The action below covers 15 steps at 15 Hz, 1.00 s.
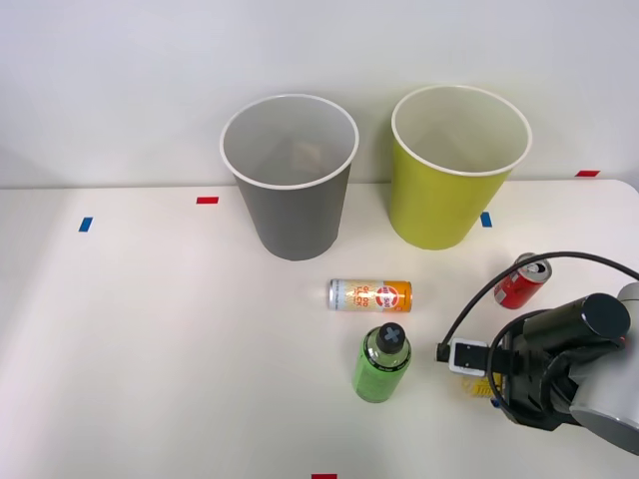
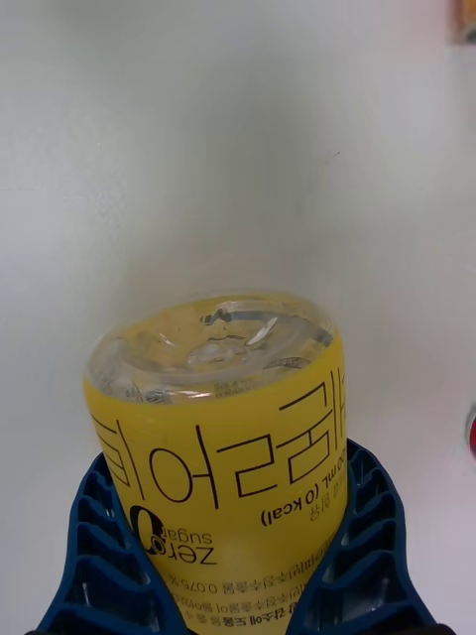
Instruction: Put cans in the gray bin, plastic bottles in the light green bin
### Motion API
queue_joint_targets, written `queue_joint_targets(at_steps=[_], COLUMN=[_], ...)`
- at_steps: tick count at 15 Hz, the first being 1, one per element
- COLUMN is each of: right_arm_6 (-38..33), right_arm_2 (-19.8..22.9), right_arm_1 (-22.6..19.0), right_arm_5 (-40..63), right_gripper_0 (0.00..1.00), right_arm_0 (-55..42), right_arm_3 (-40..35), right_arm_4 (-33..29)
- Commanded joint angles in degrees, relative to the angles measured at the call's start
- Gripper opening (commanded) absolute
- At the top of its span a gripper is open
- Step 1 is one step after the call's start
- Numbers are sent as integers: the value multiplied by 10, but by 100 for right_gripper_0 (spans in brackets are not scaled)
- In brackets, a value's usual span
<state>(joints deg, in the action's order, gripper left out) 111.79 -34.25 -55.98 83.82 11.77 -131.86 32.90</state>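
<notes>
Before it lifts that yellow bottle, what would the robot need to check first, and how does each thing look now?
1. Fingers on both sides of the yellow bottle: ok.
2. Grip firm enough to lift: cannot tell.
3. Light green bin upright, mouth open: ok.
4. Gray bin standing apart from it: ok.
5. Red can close beside the right arm, could be bumped: not ok.

— What colours are the two big cups?
— One tapered gray bin [image 1: 294,205], one lime-green bin [image 1: 446,195], both white inside.
— And the bottle between the ribbed blue fingers [image 2: 109,556]?
— A clear plastic bottle with a yellow label [image 2: 223,466] and black letters.
</notes>
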Motion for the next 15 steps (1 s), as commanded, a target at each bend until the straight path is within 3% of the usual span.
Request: queue_joint_targets(at_steps=[1,7,15], right_arm_6=[-70,-87,-111], right_arm_2=[39,198,319], right_arm_1=[17,54,122], right_arm_5=[37,28,-131], right_gripper_0=[5,5,4], right_arm_0=[-4,-39,-118], right_arm_3=[-46,-67,-110], right_arm_4=[45,175,210])
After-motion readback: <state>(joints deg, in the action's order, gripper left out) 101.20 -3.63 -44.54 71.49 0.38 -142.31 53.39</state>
